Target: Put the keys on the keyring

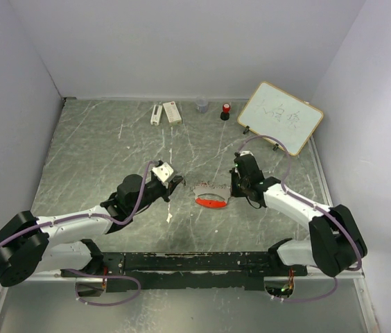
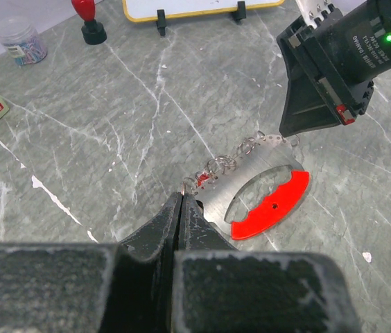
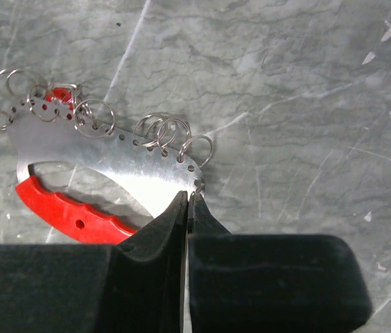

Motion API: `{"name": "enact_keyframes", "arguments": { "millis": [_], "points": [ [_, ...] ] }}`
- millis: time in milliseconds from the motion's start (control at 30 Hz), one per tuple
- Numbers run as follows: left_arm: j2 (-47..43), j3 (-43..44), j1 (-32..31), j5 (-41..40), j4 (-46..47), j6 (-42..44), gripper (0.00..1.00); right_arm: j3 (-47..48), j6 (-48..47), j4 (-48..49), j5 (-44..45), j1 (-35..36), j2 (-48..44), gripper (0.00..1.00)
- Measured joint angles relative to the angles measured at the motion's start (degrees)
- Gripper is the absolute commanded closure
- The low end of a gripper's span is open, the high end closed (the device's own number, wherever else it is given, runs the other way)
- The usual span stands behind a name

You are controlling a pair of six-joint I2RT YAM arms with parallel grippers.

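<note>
Now, your keyring (image 1: 211, 201) lies flat between both arms. Left gripper (image 2: 184, 200), fingers pressed together, hangs empty in the air near one end of it. Right gripper (image 3: 188, 200) pinches the opposite metal tip, likely to steady it. Red key head (image 3: 60, 95) sits among its rings; black key unseen.

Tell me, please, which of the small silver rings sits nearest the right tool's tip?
The lone ring at the keyring's end, just above the right tool in its wrist view; the others hang farther along the holed edge.
</note>
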Motion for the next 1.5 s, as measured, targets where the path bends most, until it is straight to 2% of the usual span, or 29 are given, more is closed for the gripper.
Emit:
{"name": "enact_keyframes", "arguments": {
  "millis": [800,967,1100,1500],
  "points": [
    [-0.6,-1.1,0.0,0.0,0.0,-0.4,0.93,-3.0,5.4,-1.7,-7.0,0.1,-2.0,1.00],
    [-0.6,-1.1,0.0,0.0,0.0,-0.4,0.93,-3.1,5.5,-1.8,-7.1,0.1,-1.9,0.88],
    [-0.7,-1.2,0.0,0.0,0.0,-0.4,0.93,-3.1,5.5,-1.8,-7.2,0.1,-1.7,0.84],
    [-0.8,-1.2,0.0,0.0,0.0,-0.4,0.93,-3.1,5.4,-1.9,-7.0,0.1,-0.9,0.89]
  ]
}}
